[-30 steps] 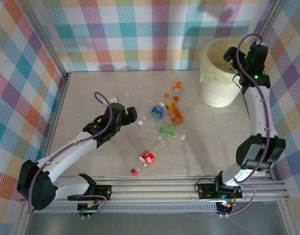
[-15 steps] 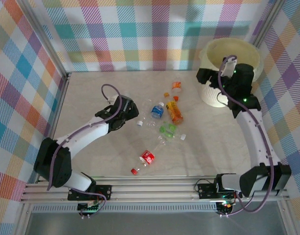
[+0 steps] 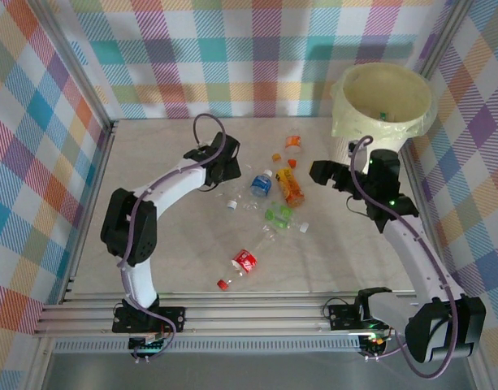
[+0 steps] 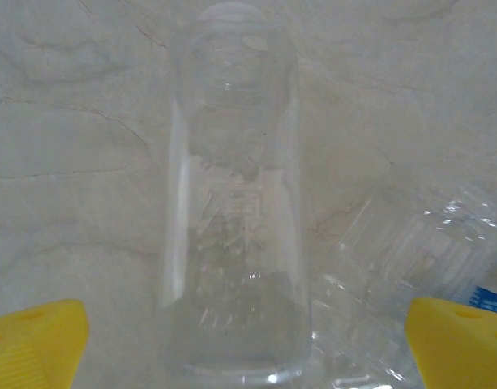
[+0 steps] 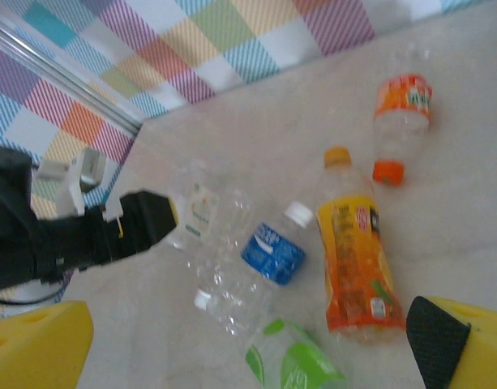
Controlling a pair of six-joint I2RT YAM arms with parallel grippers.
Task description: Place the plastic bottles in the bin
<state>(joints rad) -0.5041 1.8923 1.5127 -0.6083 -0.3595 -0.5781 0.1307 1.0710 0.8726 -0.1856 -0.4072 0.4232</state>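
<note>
On table (image 3: 354, 244), near its middle, plastic bottles (image 3: 269, 203) lie spread out; bin (image 3: 344, 122) stands far right, well apart. One clear bottle (image 4: 232, 203) lies btwn wide-open fingers of left gripper (image 4: 246, 340), not touching them. Nearer bin, right gripper (image 3: 320, 172) hangs wide open, holding nothing.

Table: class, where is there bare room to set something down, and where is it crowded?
Bare: the near strip of the table either side of the red-label bottle, and the far strip along the back wall, left of the bin. Crowded: the middle, where bottles lie between the left gripper and right gripper.
</note>
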